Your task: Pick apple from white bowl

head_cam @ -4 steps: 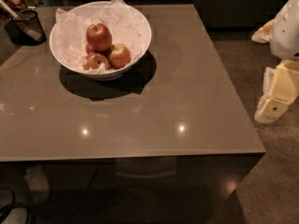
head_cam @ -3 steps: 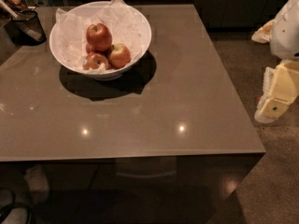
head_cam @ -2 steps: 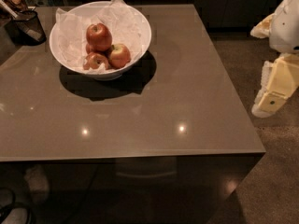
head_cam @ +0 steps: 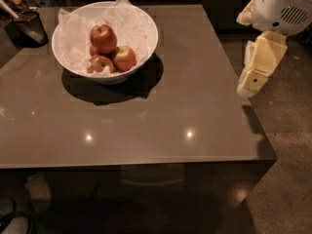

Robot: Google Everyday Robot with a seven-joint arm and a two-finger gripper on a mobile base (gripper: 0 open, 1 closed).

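Observation:
The apple (head_cam: 103,38), large, round and deep red, sits on top of the pile in the white bowl (head_cam: 147,29), which has a crinkled paper lining and stands on the far left part of the table. Two other apples lie below it: one with a yellow patch (head_cam: 125,57) and a smaller streaky one (head_cam: 100,63). My gripper (head_cam: 256,67), cream-coloured under a white arm housing, hangs off the table's right edge, far to the right of the bowl and holding nothing that I can see.
The brown glossy table (head_cam: 146,126) fills the middle of the view, with its front edge and right edge close by. A dark mesh basket (head_cam: 29,27) stands at the far left corner. Speckled floor (head_cam: 287,169) lies to the right.
The arm and gripper have moved left, closer to the table's right edge. The bowl and apples have not moved.

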